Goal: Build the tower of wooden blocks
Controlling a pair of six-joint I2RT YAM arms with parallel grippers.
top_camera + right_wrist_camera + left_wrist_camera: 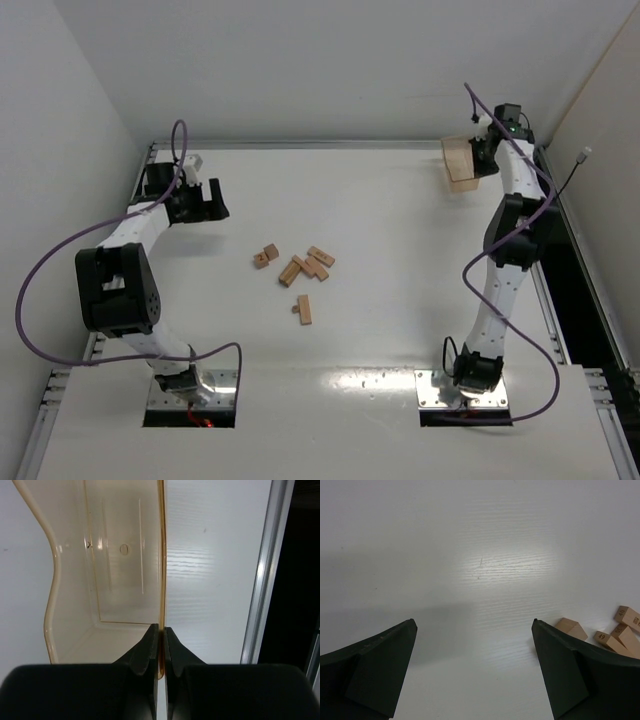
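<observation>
Several light-tan wood blocks (pixel 303 266) lie loose in a flat scatter at the table's middle, and no stacked tower shows. A few of them (pixel 612 632) appear at the right edge of the left wrist view. My left gripper (pixel 211 200) hovers open at the far left, well left of the blocks, with bare table between its fingers (pixel 474 625). My right gripper (pixel 480 155) is at the far right corner, shut on the thin wall of a translucent orange-tan plastic tray (pixel 459 163). The right wrist view shows both jaws pinching that wall (pixel 160 580), and the tray holds nothing.
A metal rail (pixel 262 580) runs along the table's right edge just beside the tray. White walls close in the back and left sides. Purple cables loop off both arms.
</observation>
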